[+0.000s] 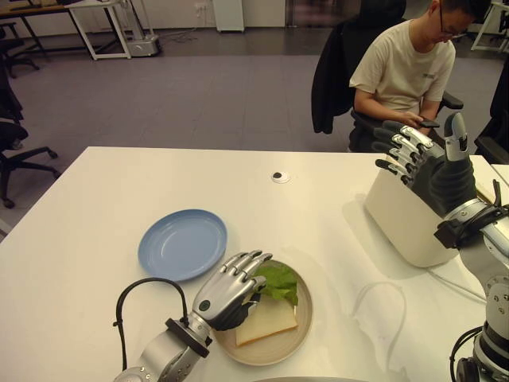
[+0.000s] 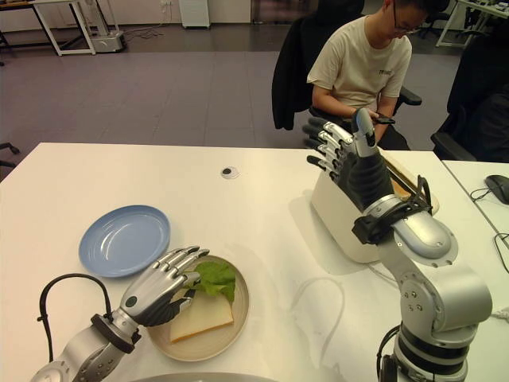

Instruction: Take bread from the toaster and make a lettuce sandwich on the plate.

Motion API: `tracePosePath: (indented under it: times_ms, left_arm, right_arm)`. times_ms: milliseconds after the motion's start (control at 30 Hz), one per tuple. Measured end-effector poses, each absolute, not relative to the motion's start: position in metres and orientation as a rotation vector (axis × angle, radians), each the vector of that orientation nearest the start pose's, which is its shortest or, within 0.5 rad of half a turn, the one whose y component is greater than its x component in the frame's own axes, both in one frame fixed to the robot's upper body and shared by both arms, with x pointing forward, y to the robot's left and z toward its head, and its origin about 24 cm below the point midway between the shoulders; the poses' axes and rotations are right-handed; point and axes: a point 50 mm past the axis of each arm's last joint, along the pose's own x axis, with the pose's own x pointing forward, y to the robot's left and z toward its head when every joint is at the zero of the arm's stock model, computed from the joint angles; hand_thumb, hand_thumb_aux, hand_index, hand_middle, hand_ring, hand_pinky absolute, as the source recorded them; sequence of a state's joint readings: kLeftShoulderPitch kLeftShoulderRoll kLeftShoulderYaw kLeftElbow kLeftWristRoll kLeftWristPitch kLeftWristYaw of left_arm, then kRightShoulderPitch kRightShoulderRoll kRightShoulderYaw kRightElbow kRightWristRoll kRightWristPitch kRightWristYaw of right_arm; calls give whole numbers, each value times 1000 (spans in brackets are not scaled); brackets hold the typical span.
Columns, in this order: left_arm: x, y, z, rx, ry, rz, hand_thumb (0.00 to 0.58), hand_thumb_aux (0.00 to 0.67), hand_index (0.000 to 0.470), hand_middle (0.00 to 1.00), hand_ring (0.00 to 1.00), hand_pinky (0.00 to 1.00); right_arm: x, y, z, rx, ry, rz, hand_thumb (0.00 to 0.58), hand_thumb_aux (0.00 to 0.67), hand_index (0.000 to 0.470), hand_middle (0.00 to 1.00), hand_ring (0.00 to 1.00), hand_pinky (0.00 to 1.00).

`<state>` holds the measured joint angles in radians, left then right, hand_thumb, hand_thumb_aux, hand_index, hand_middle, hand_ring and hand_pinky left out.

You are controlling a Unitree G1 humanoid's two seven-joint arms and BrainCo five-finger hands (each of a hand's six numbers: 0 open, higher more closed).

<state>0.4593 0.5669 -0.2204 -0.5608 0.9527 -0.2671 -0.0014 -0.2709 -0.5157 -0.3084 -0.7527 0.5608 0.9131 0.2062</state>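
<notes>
A tan plate (image 1: 274, 347) near the table's front edge carries a slice of white bread (image 1: 267, 321) with a green lettuce leaf (image 1: 280, 281) lying on its far part. My left hand (image 1: 229, 290) hovers over the plate's left side, fingers stretched toward the lettuce, holding nothing. The white toaster (image 1: 402, 216) stands at the right of the table. My right hand (image 1: 421, 163) is raised above the toaster's top, fingers spread and open, nothing in it. A strip of bread (image 2: 404, 181) shows in the toaster's top behind the hand.
An empty blue plate (image 1: 183, 243) lies left of the tan plate. A small round dark cap (image 1: 279, 176) sits at the table's far middle. The toaster's white cable (image 1: 380, 296) loops on the table in front of it. A seated person is beyond the far edge.
</notes>
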Motion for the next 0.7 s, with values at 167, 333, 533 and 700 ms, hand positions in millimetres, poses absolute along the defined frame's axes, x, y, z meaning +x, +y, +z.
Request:
tracePosePath:
  times_ms: [167, 333, 533, 700]
  left_arm:
    - [140, 144, 77, 1318, -391, -540, 566, 565, 396, 0, 0, 0]
    - [137, 145, 76, 1316, -369, -559, 0, 0, 0, 0, 0, 0]
    - [138, 148, 81, 1311, -373, -550, 0, 0, 0, 0, 0, 0]
    - [145, 153, 96, 1233, -397, -470, 0, 0, 0, 0, 0, 0]
  right_arm:
    - [241, -214, 225, -238, -136, 256, 0, 0, 0, 0, 0, 0]
    - [251, -260, 235, -518, -171, 14, 0, 0, 0, 0, 0, 0]
    - [256, -307, 208, -846, -77, -165, 0, 0, 0, 0, 0, 0]
    - [255, -329, 183, -1007, 4, -197, 0, 0, 0, 0, 0, 0]
